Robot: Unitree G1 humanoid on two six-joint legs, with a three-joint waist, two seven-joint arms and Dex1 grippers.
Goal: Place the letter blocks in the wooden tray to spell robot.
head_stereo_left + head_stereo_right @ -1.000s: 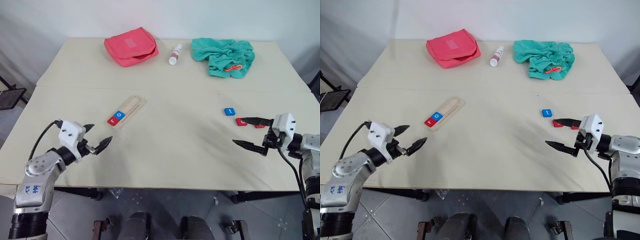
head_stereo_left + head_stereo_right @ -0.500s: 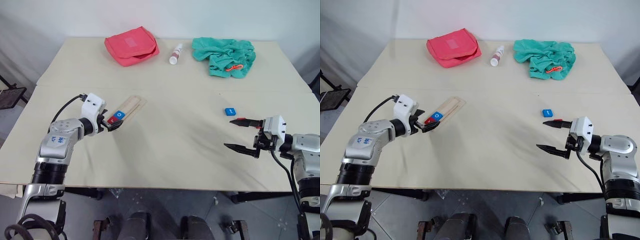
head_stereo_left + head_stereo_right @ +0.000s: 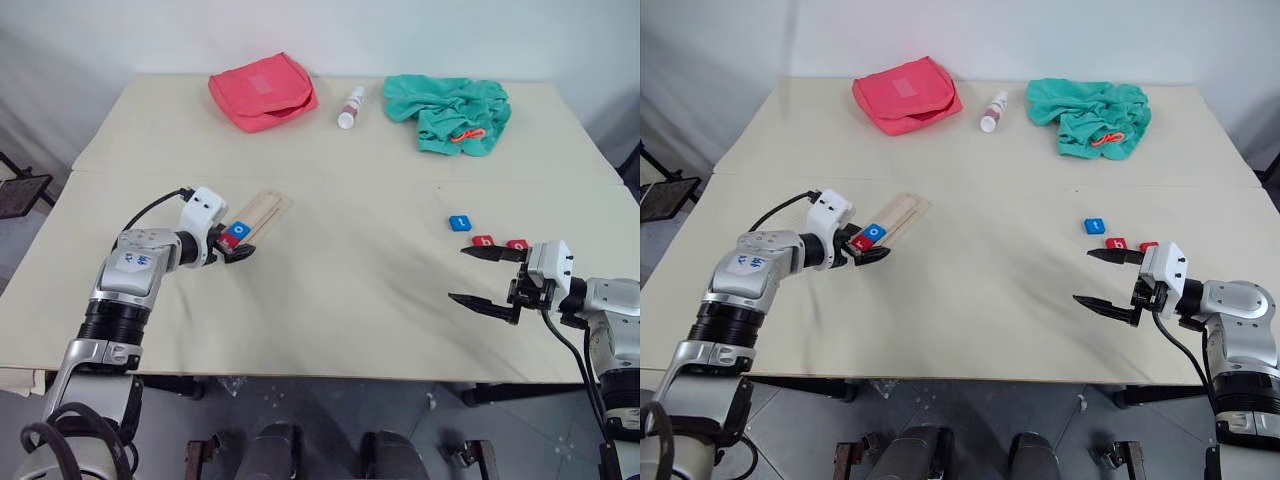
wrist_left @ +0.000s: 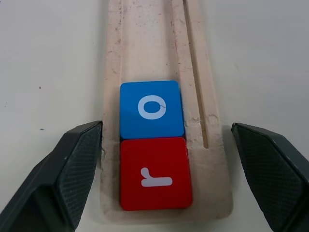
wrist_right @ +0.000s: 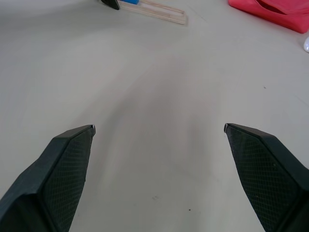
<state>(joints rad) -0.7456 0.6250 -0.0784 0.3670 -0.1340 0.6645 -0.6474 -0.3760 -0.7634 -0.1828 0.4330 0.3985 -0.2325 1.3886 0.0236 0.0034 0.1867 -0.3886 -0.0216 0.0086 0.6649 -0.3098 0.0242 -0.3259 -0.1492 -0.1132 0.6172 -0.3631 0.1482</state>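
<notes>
1. we judge two letters set: red r block [image 4: 154, 174] and blue o block [image 4: 151, 109] lie touching at the near end of the wooden tray [image 4: 145, 53].
2. left gripper [image 4: 166, 164] straddles that end, released, grasping nothing; right gripper [image 3: 483, 276] hangs released.
3. next calls for the red b block [image 3: 517, 244] on the right, by the red block [image 3: 483, 240] and blue t block [image 3: 459, 222].
4. tiles flat, glossy, square; the tray is pale, rough, grooved wood.

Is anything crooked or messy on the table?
A bit. The tray lies slanted instead of square to the table edge, though its r tile and o tile sit neatly together. The green cloth at the back is crumpled in a heap. Nothing looks spilled or broken.
</notes>
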